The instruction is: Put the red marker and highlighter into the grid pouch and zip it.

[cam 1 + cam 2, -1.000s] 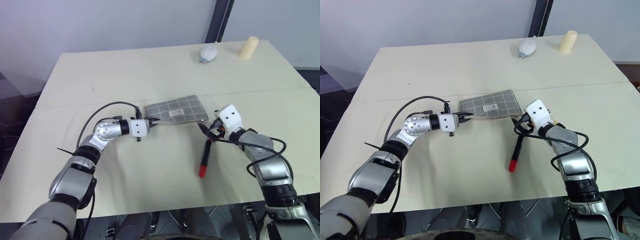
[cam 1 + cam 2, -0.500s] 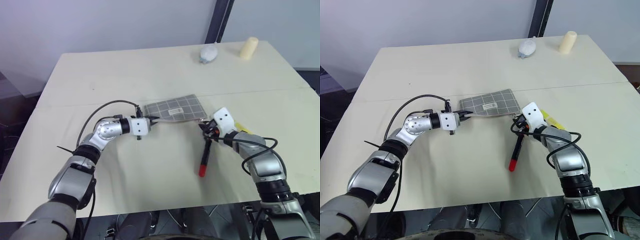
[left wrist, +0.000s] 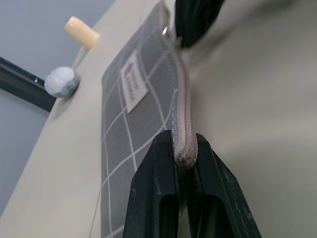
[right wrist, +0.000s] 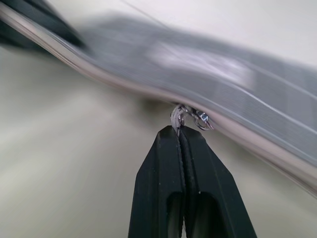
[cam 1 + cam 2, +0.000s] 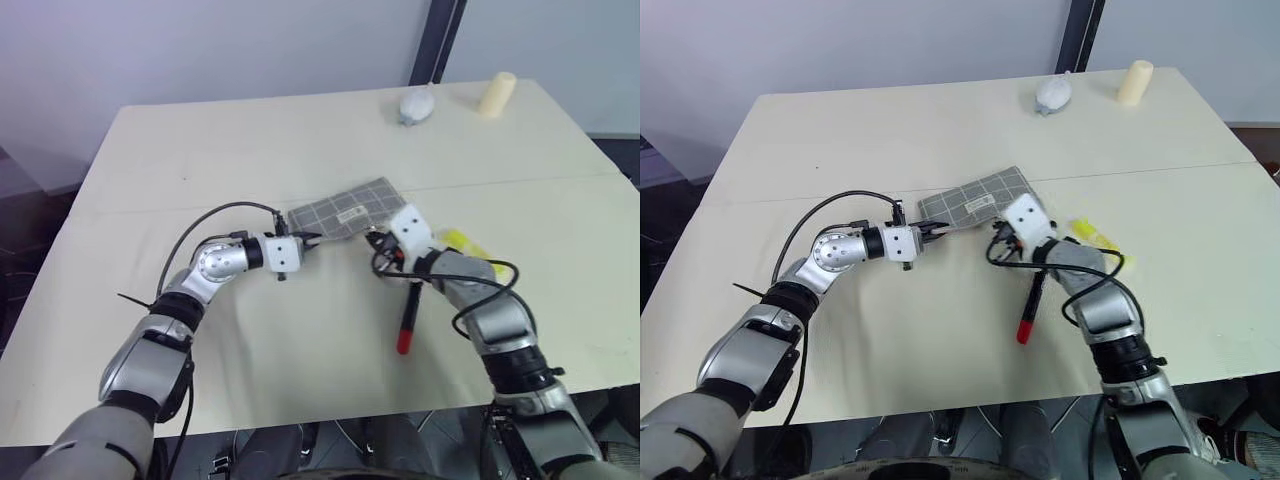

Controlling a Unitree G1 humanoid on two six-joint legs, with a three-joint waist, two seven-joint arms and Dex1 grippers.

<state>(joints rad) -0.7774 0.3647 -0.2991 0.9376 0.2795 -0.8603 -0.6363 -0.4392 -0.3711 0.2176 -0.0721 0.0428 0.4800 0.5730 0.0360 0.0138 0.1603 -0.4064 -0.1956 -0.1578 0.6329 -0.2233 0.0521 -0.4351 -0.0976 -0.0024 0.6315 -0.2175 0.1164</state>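
The left gripper (image 3: 184,157) pinches one end of the grid pouch (image 5: 345,213), and the right gripper (image 4: 178,130) is pressed together on its zipper pull (image 4: 177,117).

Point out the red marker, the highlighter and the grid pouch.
red marker (image 5: 406,322), left eye view, red barrel.
highlighter (image 5: 461,241), left eye view, exposed yellow body.
grid pouch (image 5: 980,198), right eye view, grid face.
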